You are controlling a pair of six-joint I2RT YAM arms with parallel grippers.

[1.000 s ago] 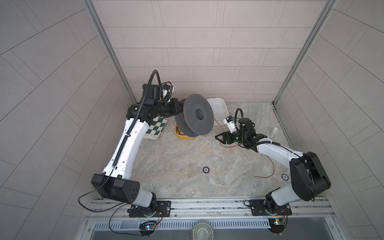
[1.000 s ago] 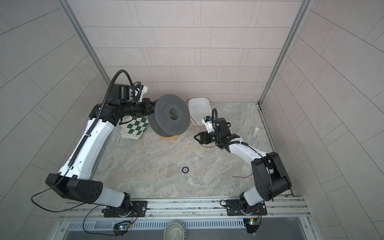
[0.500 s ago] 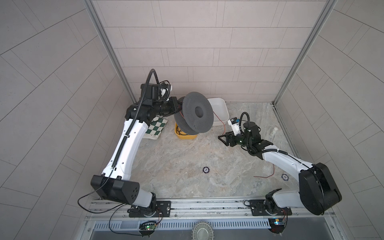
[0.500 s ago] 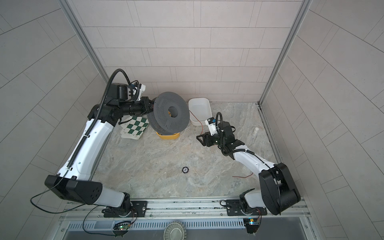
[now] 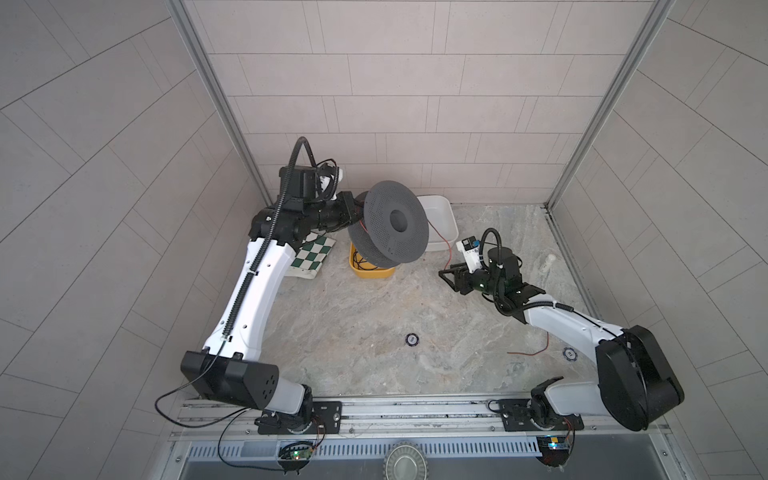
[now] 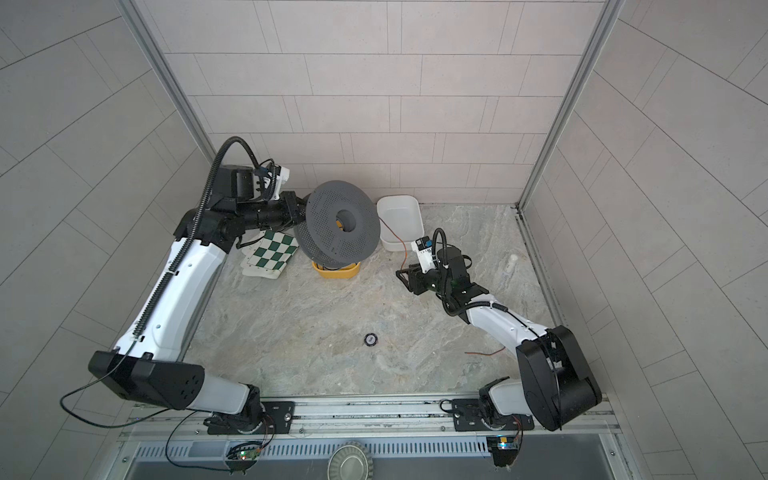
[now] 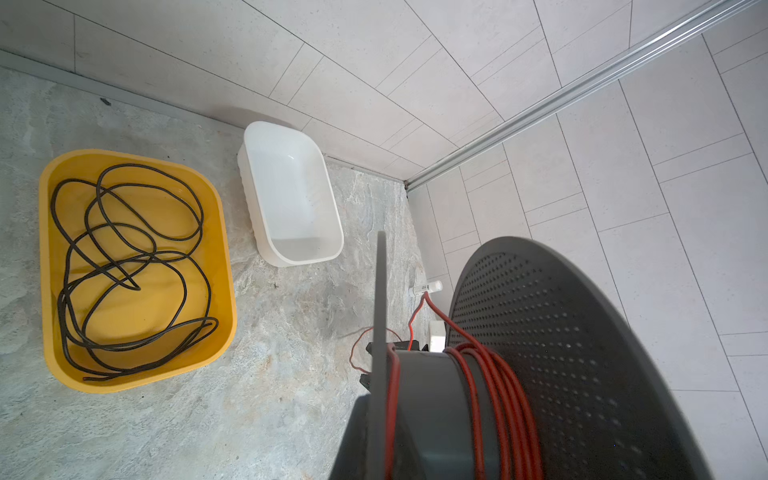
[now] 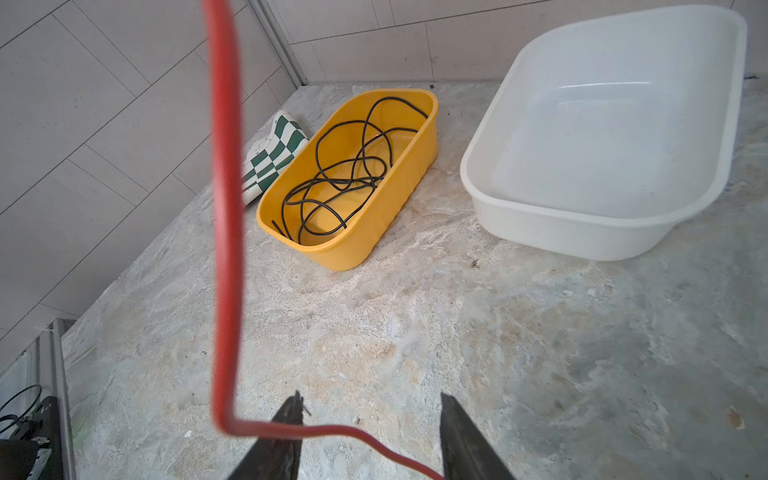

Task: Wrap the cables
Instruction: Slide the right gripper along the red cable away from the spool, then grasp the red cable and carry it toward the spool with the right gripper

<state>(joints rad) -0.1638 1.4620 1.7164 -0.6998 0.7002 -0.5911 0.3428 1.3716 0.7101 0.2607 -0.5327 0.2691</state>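
Note:
The cable is a thin red wire. Several turns of it [image 7: 494, 395] lie on the hub of a grey perforated spool [image 5: 395, 226] [image 6: 340, 228]. My left gripper [image 5: 355, 208] [image 6: 297, 212] holds that spool in the air by its left side, above the yellow tub; its fingers are hidden behind the flange. From the spool the red wire [image 5: 446, 245] [image 6: 399, 241] hangs down to my right gripper [image 5: 446, 276] [image 6: 405, 276]. That gripper [image 8: 371, 399] is open, and the wire [image 8: 226, 208] lies slack across the gap between its fingers. The wire's loose end [image 5: 536, 353] rests on the table.
A yellow tub [image 5: 372, 273] [image 8: 345, 253] holds a loose black cable [image 8: 332, 183]. Beside it, near the back wall, stands a white tub [image 5: 440, 216] [image 8: 582, 232]. A green-checked cloth [image 5: 313, 257] lies at the left, a small white bottle [image 5: 547, 262] at the right, and two small discs [image 5: 411, 339] [image 5: 569, 353] nearer the front.
My right arm's wrist has drawn back a little to the right and its elbow has swung outward. The spool has shifted slightly left. The red wire still runs between them.

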